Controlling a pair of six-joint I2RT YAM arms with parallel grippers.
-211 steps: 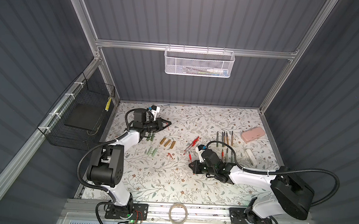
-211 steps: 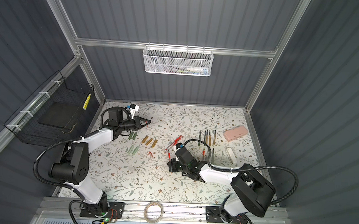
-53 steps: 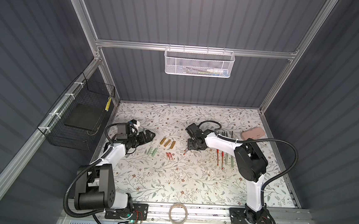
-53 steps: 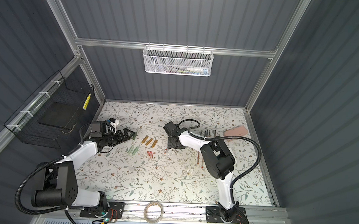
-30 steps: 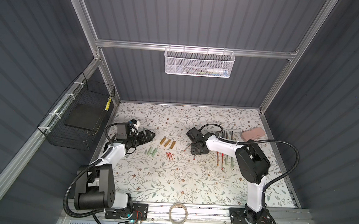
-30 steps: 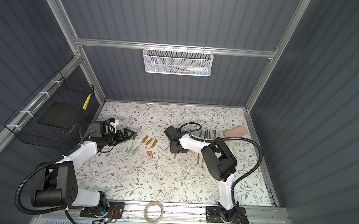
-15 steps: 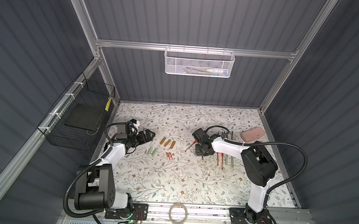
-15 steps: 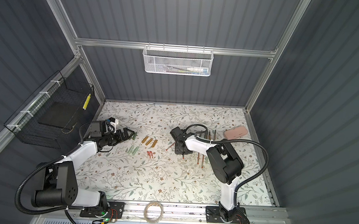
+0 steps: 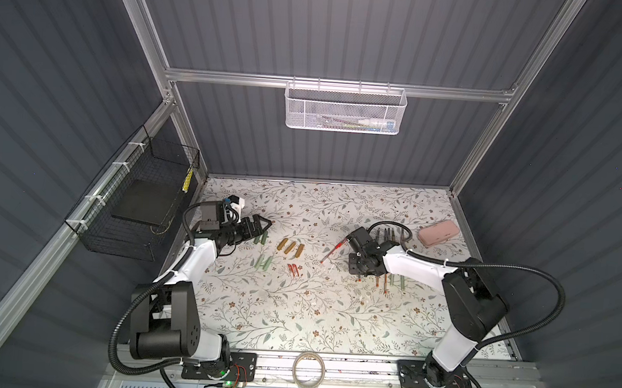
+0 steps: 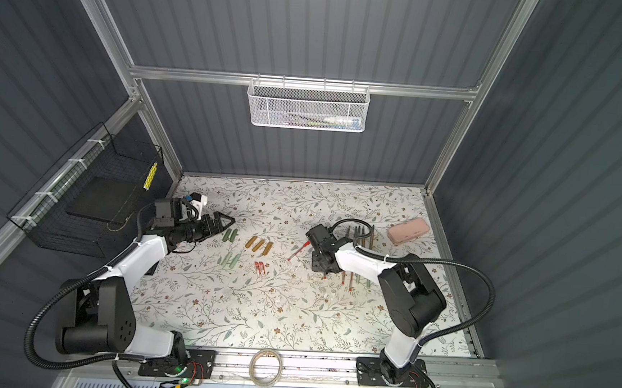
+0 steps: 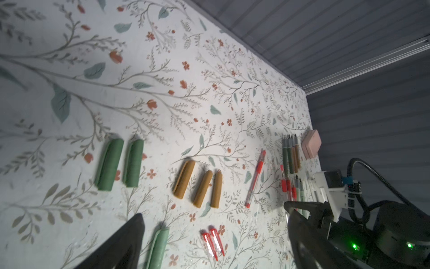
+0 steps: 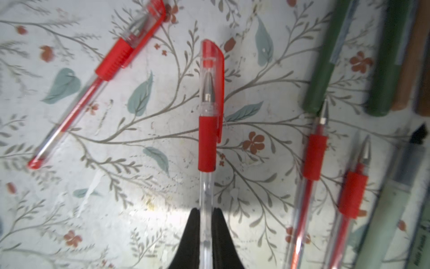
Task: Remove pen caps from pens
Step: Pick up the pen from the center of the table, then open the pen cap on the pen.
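Note:
In the right wrist view my right gripper [image 12: 206, 214] is shut on the clear barrel of a pen [image 12: 206, 149] whose red cap [image 12: 212, 69] is still on. In a top view this gripper [image 9: 358, 271] is low over the mat, beside rows of uncapped pens [image 9: 386, 280]. Another capped red pen [image 9: 331, 252] lies to its left. My left gripper [image 9: 262, 223] stands open and holds nothing, near the loose pen caps: dark green [image 11: 109, 165], golden-brown [image 11: 202, 188], pale green [image 11: 159, 246] and red [image 11: 213, 242].
A pink case [image 9: 438, 233] lies at the back right of the floral mat. More dark pens [image 9: 389, 234] lie behind the right arm. A white wire basket [image 9: 345, 107] hangs on the back wall, a black one [image 9: 140, 198] on the left wall. A tape roll [image 9: 308, 365] sits on the front rail.
My right gripper has shut on the capped clear pen and moved to the right with it, away from the other red pen. The left arm has moved to the left.

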